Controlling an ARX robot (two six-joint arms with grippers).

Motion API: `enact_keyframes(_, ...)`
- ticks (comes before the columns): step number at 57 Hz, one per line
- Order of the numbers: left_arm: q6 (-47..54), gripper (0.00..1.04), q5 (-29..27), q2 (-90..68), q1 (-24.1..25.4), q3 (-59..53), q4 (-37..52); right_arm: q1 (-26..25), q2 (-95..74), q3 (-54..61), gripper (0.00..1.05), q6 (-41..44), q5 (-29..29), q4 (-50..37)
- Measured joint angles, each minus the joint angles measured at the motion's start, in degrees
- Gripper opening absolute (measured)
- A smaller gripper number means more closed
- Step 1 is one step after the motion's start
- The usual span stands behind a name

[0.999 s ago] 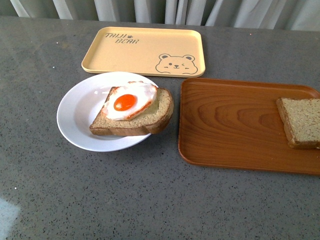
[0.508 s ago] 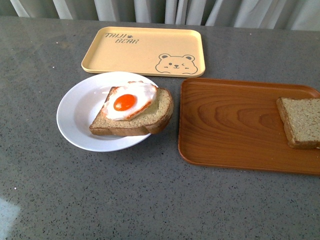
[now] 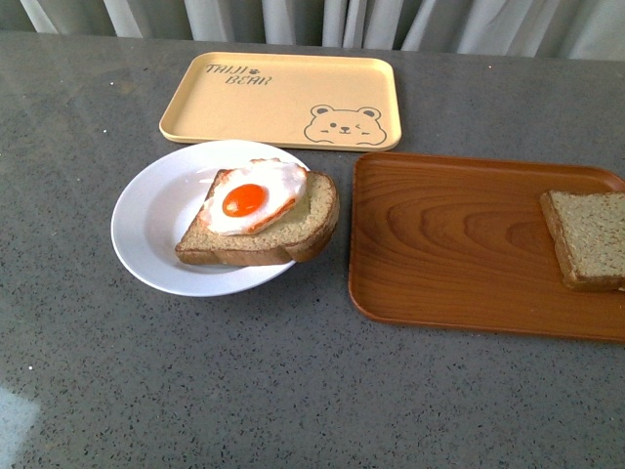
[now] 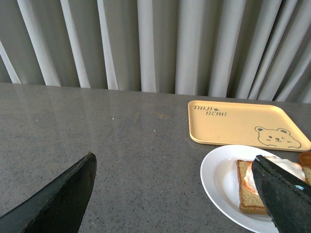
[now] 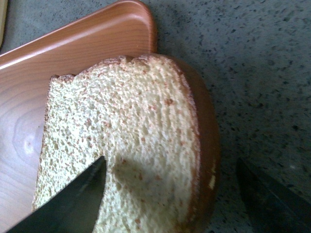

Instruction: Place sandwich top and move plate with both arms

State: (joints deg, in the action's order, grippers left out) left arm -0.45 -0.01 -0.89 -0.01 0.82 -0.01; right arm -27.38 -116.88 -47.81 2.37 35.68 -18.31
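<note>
Two claws show, both spread wide and gripping nothing. The right claw (image 5: 171, 162) straddles one edge of the sandwich top (image 5: 126, 121): one finger is over its crumb and the other is over the table (image 5: 252, 73), past the rim of the wooden tray (image 5: 73, 48). Whether it touches the bread cannot be told. Seen from the front, that slice lies at the tray's 3 o'clock end, also 3 o'clock from the plate (image 3: 137, 234), which bears the egg-topped slice (image 3: 293, 230). The yellow tray (image 3: 273, 107) sits at the plate's 12 o'clock. The left claw (image 4: 175, 156) hangs over bare table near the plate.

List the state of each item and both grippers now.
Sandwich top: flat on wooden tray, ungripped.
Plate: resting on table, ungripped.
Egg slice: on plate, uncovered.
Left gripper: open, holding nothing.
Right gripper: open, over sandwich top.
</note>
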Motion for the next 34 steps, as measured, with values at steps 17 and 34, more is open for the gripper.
enact_keyframes(17, 0.0, 0.96, 0.0, 0.0, 0.0, 0.0, 0.0, 0.37, 1.33, -0.04, 0.24, -2.36, 1.22, 0.2)
enact_keyframes(34, 0.0, 0.96, 0.0, 0.0, 0.0, 0.0, 0.0, 1.62, 11.89, -0.07, 0.03, -9.68, 4.68, -0.09)
